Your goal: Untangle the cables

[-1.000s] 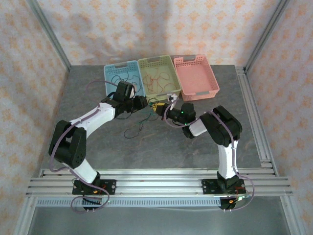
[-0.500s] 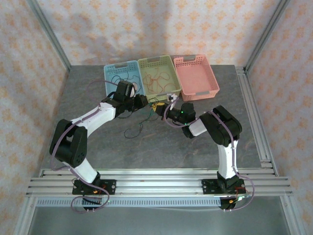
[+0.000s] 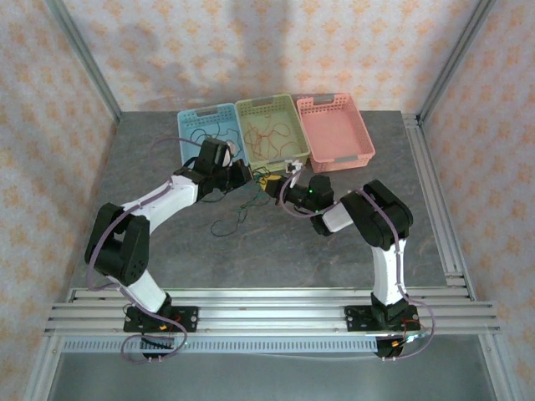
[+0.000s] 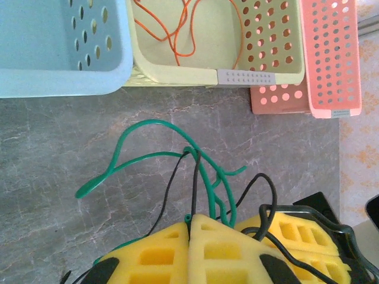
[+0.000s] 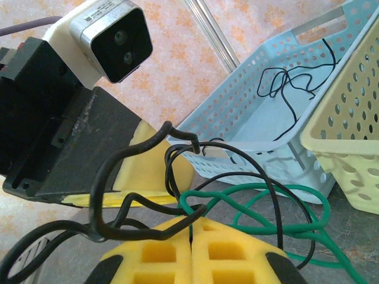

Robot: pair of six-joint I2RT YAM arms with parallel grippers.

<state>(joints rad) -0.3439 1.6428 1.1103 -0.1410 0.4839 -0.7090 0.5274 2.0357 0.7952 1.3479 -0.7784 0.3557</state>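
**Green/black knot held between both grippers at the baskets' near edge**

The cables (image 3: pixel 248 196) left to separate are a small knot of one green cable (image 4: pixel 201 171) and thin black cable (image 5: pixel 177 155). It hangs just above the worktop (image 3: pixel 167 242), far-middle, just in front of the baskets' near walls. A loose black loop trails from it onto the worktop toward the near edge.

The left gripper (image 4: pixel 190 222) has its yellow foam pads pressed together. The green end and a black strand run into the seam, so I read it as clamped on the knot. The right gripper (image 5: pixel 190 228) is likewise closed pad to pad, with a black strand pinched at the seam and a stiff black loop arching over it. In the top view the left gripper (image 3: pixel 248 175) and right gripper (image 3: pixel 274 185) face each other, very close.

Judgement: two grips on opposite sides of the knot let the arms pull it open while it is held off the surface.

Baskets look like sorting bins by colour. The blue basket (image 3: pixel 205 110) holds black strands (image 5: pixel 284 89). The yellow-green basket (image 3: pixel 266 102) holds red-orange strands (image 4: pixel 177 32). The pink basket (image 3: pixel 343 159) sits to the right of them. Holding the knot just beside the bins keeps the drop-off short.

Risk: the green loops cross the black twice, so a straight pull may tighten them.
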